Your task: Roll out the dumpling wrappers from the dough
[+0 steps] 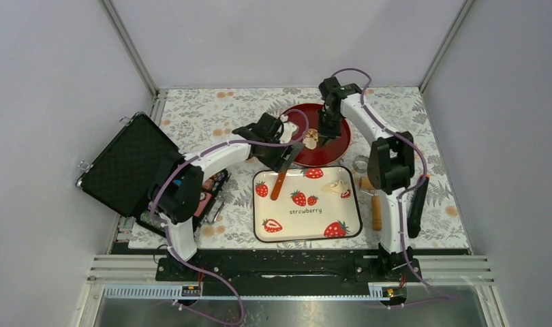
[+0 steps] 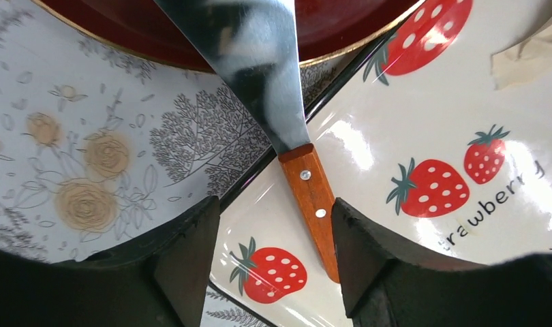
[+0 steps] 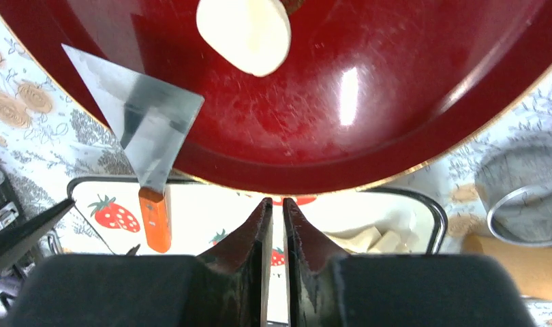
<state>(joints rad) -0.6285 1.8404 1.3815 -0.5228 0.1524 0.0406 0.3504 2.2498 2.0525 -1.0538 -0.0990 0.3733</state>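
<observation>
A round pale-cream dumpling wrapper (image 3: 244, 34) lies on the red plate (image 3: 369, 116); it also shows in the top view (image 1: 310, 141). My right gripper (image 3: 277, 203) is shut and empty, hovering above the plate's near rim (image 1: 326, 129). A ragged dough scrap (image 3: 362, 240) lies at the tray's far right (image 1: 339, 187). My left gripper (image 2: 273, 211) is open above a scraper, whose wooden handle (image 2: 315, 204) lies on the strawberry tray (image 2: 423, 136) close to the right finger. The steel blade (image 2: 259, 68) rests on the plate's rim.
A metal ring cutter (image 1: 360, 163) stands right of the plate and a wooden roller (image 1: 376, 211) lies right of the tray. An open black case (image 1: 127, 163) sits at the left, with small tools beside it (image 1: 212, 194). Walls enclose the floral mat.
</observation>
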